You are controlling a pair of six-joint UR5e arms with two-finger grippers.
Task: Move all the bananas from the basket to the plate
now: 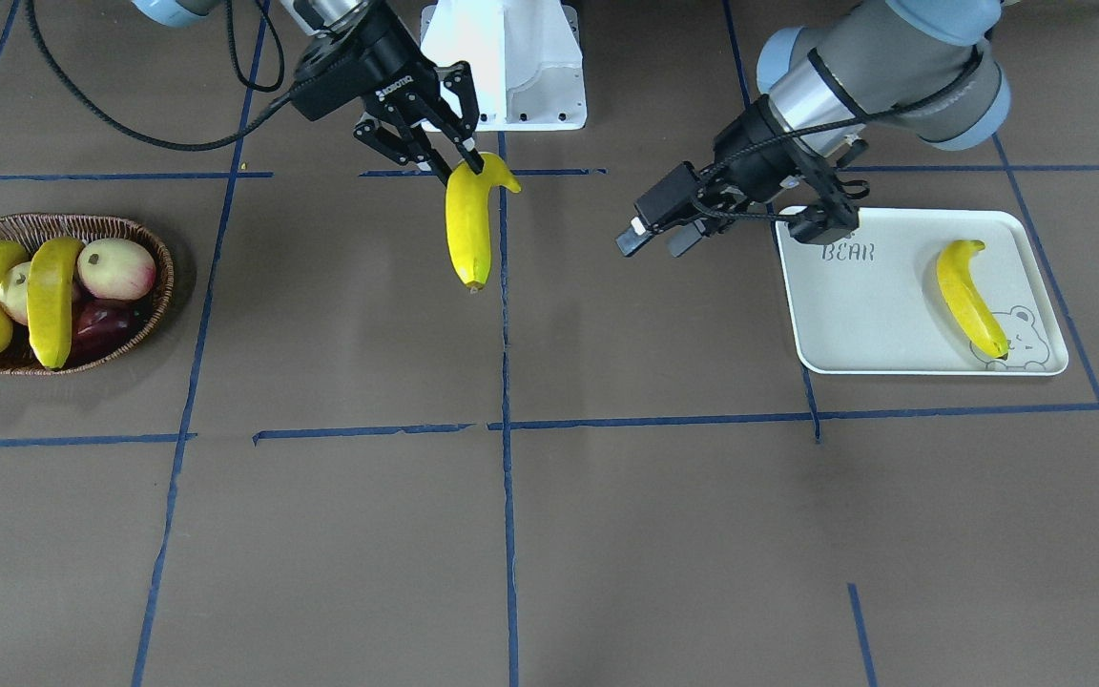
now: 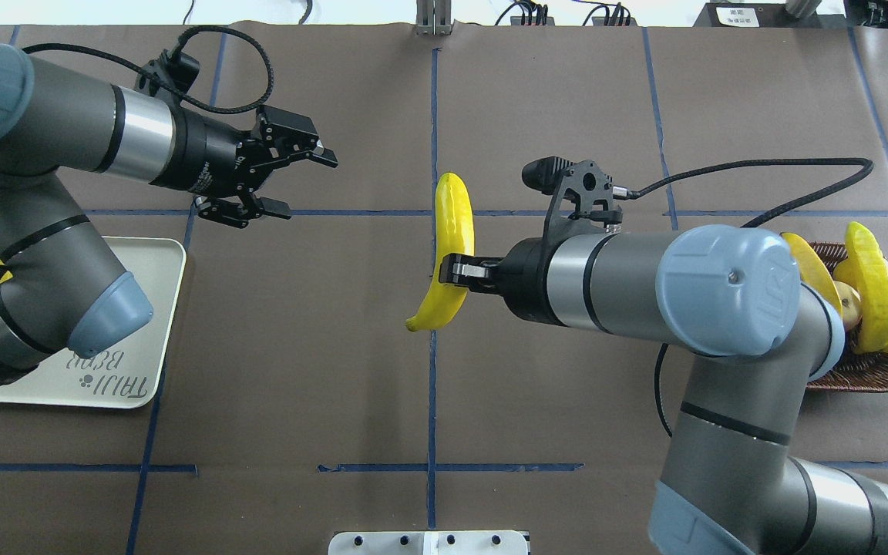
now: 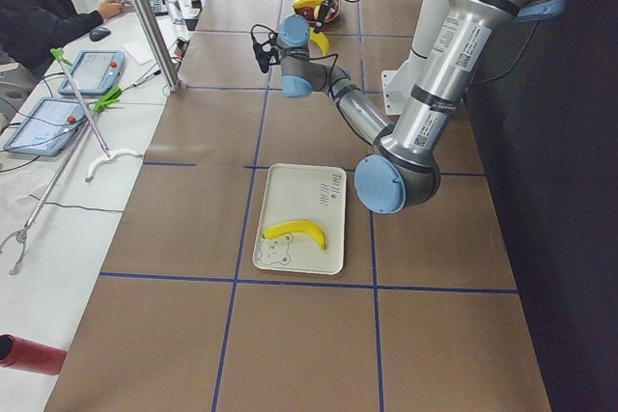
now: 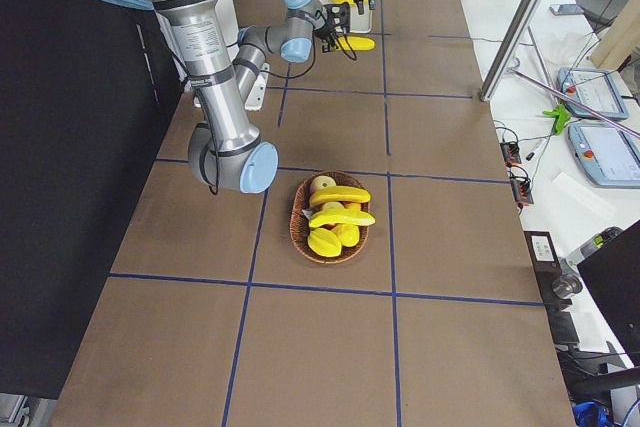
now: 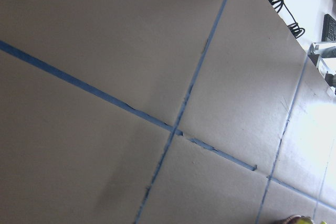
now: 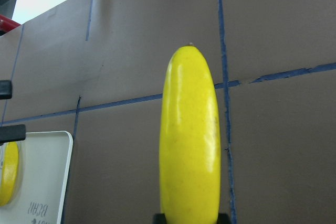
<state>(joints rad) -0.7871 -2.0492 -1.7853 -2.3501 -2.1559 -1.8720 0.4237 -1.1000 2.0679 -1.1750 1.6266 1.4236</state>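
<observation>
Right gripper pinching long bright-yellow plastic banana near its stem end, aloft over centre of brown table; left gripper spread, holding nothing, near off-white rectangular bear-print plate; 1 banana lies on plate; 2 bananas rest atop other fruit in oval brown wicker basket.

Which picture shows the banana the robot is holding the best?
The front-facing view: the whole banana hangs from the right gripper, big and clear. The overhead view shows it too, with the gripper across it. The right wrist view cuts off its end. In the side views it is tiny.
</observation>
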